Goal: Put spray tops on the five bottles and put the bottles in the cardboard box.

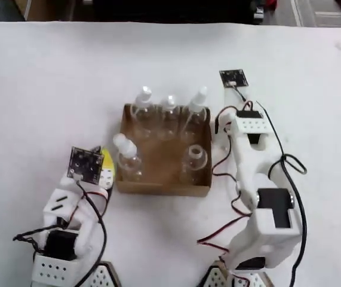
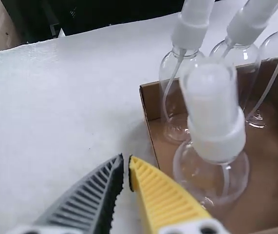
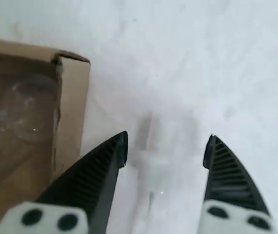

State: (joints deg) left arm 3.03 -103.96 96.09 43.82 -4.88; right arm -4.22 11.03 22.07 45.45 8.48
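Right arm (image 1: 264, 224) is the closest thing to the camera, sitting big in the lower right of the high view and stretching up past the right side of the box. Biggest thing overall is the white desk (image 1: 51, 89), which runs pretty much edge to edge. Next up, the cardboard box (image 1: 162, 187) sits mid-frame, open on top, and all five bottles are standing upright inside it. Left arm (image 1: 63, 230) is tucked in the lower left, its wrist just off the box's lower left corner.

Bottles next. Along the far wall there's the back left bottle (image 1: 141, 110), back middle bottle (image 1: 169, 113) and back right bottle (image 1: 195, 113). Then the front left bottle (image 1: 126, 160) is nearer the arms. All four of those have spray tops on. In the left wrist view the front left one's spray top (image 2: 212, 112) is right up close. The front right bottle (image 1: 194, 162) looks like it has a bare, open neck.

Smallest bits: the right gripper (image 3: 167, 137) is over a see-through spray top lying on the desk just beside a box corner, fingers spread wide apart and gripping nothing. The left gripper (image 2: 125, 161) is over the desk just beside the box wall, its grey and yellow fingers pressed together tip to tip with nothing in them.
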